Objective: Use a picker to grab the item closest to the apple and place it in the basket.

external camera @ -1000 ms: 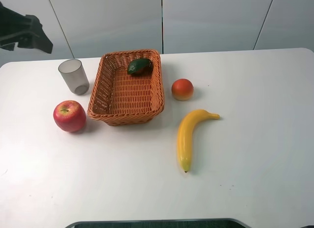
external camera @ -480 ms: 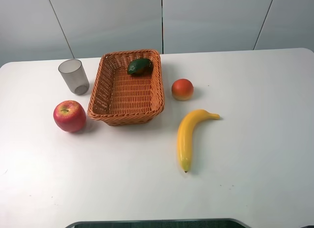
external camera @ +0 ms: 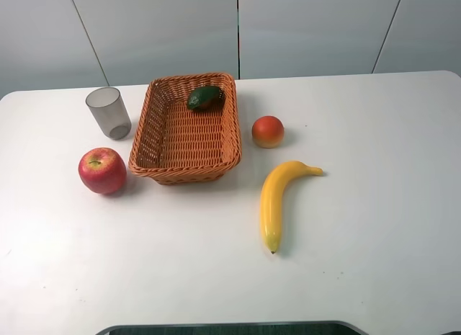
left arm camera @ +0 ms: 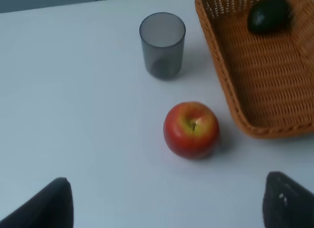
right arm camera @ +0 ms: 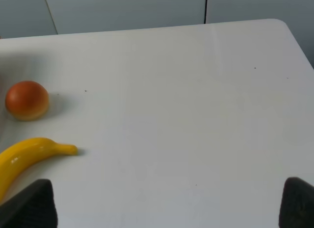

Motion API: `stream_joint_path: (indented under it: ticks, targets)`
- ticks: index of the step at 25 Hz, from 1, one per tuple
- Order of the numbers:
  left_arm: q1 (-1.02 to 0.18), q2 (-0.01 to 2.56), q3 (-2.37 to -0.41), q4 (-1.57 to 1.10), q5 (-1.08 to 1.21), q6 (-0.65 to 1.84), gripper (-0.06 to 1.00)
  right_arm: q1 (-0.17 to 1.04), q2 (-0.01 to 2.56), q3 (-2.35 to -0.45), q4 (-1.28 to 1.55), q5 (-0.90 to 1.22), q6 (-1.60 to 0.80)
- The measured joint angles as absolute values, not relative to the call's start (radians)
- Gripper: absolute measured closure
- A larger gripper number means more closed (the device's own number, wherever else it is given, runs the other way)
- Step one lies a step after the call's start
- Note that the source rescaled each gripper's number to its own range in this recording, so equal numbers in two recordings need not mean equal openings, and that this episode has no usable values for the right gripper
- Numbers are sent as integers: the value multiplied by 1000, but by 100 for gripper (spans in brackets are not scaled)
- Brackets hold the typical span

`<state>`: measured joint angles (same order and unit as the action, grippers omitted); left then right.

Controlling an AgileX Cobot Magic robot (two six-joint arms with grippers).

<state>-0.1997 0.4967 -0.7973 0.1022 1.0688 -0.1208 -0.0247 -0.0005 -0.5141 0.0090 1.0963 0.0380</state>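
A red apple (external camera: pixel 102 170) (left arm camera: pixel 191 129) lies on the white table left of the wicker basket (external camera: pixel 167 133) (left arm camera: pixel 230 86). Just behind the apple stands a translucent grey cup (external camera: pixel 108 112) (left arm camera: pixel 162 45), upright and empty. A dark green fruit (external camera: pixel 204 97) (left arm camera: pixel 268 14) rests in the basket's far corner. Neither gripper shows in the exterior view. My left gripper (left arm camera: pixel 167 208) hovers open above the table on the near side of the apple, fingertips (left arm camera: pixel 49 206) wide apart. My right gripper (right arm camera: pixel 167 208) is open over bare table, holding nothing.
An orange-red round fruit (external camera: pixel 268 131) (right arm camera: pixel 27 100) sits right of the basket. A yellow banana (external camera: pixel 277 199) (right arm camera: pixel 24 157) lies in front of it. The table's far edge (external camera: pixel 346 76) runs along the grey wall.
A dark part of the left arm at the upper left of the exterior view one second ago has left that view. No object has moved.
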Motion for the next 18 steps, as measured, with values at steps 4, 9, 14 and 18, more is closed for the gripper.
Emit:
stream_joint_path:
  ticks: [4, 9, 14, 18]
  targets:
    - [-200, 348, -756, 116, 1111, -121, -2, -25, -1, -514, 9, 1096, 38]
    - [-200, 141, -654, 82, 1121, -121, -2, -25, -1, -514, 9, 1096, 38]
    - [-200, 8, -557, 62, 1121, -121, -2, -25, -1, -514, 9, 1096, 38]
    - [-200, 6, -543, 47, 1131, -106, -2, -25, -1, -514, 9, 1096, 38]
